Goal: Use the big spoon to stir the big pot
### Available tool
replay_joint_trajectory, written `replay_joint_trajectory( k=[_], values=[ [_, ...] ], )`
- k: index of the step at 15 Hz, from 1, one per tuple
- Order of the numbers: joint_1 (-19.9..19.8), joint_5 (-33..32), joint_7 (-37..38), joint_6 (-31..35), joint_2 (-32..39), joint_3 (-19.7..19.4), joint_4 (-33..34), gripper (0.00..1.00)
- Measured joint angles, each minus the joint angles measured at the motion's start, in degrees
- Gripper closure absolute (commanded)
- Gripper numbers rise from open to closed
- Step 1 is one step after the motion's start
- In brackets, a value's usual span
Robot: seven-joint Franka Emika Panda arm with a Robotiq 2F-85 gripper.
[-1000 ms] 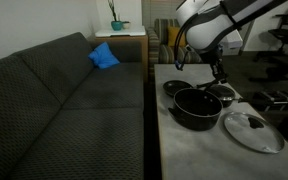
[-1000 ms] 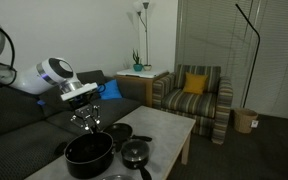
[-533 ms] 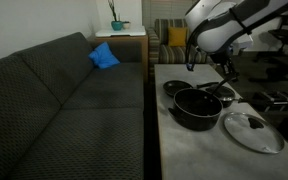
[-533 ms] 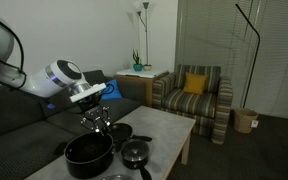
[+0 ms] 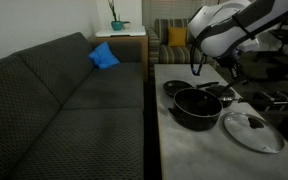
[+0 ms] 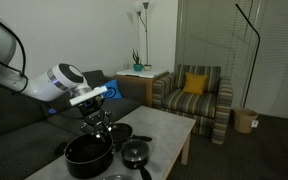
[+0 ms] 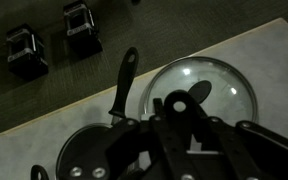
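The pincer (image 6: pixel 100 127) hangs above and to one side of the big pot (image 5: pixel 194 108), which stands on the worktop (image 5: pixel 184 152). A move sideways would let a tool held in the pincer reach down into the pot. The jaws are drawn together, apparently clamped on the thin handle of the big spoon (image 7: pixel 187 98). In the dark wrist view an oval black bowl shows, projecting beyond the fingertips, so the grip itself is not clearly confirmed. The glass lid (image 5: pixel 252 131) lies flat beside the pot, to one side of the pincer, leaving the pot mouth uncovered for stirring. A smaller pan (image 5: pixel 175 88) sits near the pot, clear of the pincer. The pot is round, black, wide and deep, with a dark interior.
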Motion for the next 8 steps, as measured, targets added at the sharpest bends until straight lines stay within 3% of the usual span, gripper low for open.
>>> replay_joint_trajectory(
  k=[8],
  values=[
    [3.99,-2.04,2.38,-10.27,-0.03,0.0,0.12,0.93]
  ],
)
